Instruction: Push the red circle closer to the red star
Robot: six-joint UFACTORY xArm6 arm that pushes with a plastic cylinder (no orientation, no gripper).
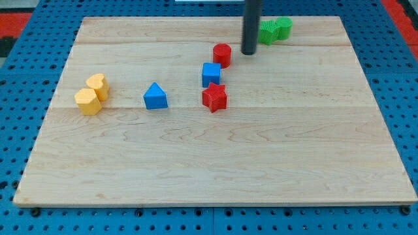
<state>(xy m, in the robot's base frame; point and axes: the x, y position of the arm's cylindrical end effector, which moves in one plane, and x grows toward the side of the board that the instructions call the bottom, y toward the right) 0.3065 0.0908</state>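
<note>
The red circle (222, 55) sits on the wooden board near the view's top centre. The red star (214, 97) lies below it, toward the board's middle. A blue cube (211, 74) sits between them, touching or nearly touching the star's top. My tip (249, 52) is at the end of the dark rod, just to the right of the red circle, a small gap apart from it.
A blue triangle (155, 96) lies left of the star. Two yellow blocks (87, 102) (98, 86) sit together at the view's left. Two green blocks (268, 31) (283, 27) lie near the top edge, partly behind the rod. The wooden board (215, 176) rests on a blue pegboard.
</note>
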